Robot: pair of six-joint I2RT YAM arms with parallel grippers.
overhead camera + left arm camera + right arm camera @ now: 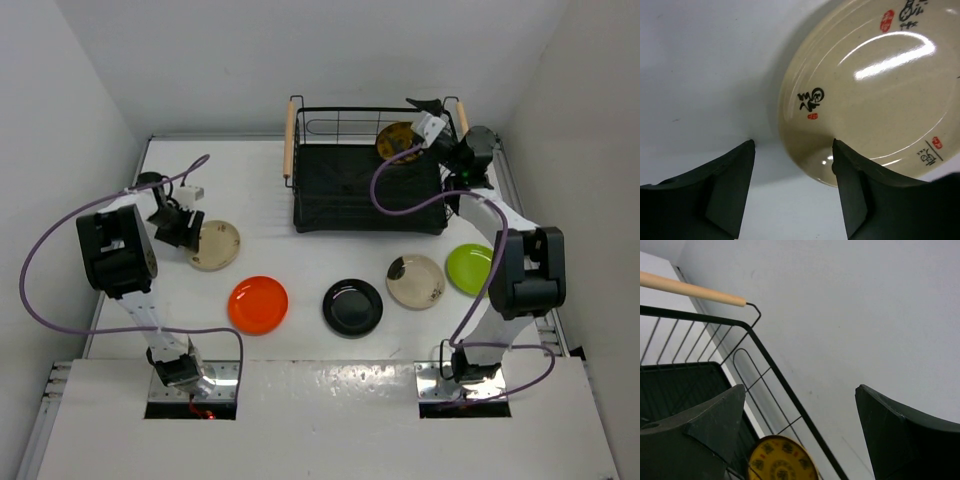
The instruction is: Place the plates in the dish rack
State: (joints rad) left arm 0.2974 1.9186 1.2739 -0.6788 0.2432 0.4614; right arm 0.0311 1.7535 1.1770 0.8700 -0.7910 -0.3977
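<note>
Cream plate (875, 90), black calligraphy (811, 98), red seals (887, 20), left hand (793, 143) spread

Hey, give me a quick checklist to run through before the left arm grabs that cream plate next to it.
1. Left pincer open: ok.
2. Cream plate rim in the pincer's gap: ok, the near edge sits between the two tips.
3. Left pincer touching the plate: cannot tell.
4. Right pincer open, not gripping anything: ok.
5. Yellow plate in the dish rack: ok, at its far right corner.
6. Room in the rack for another plate: ok.
</note>
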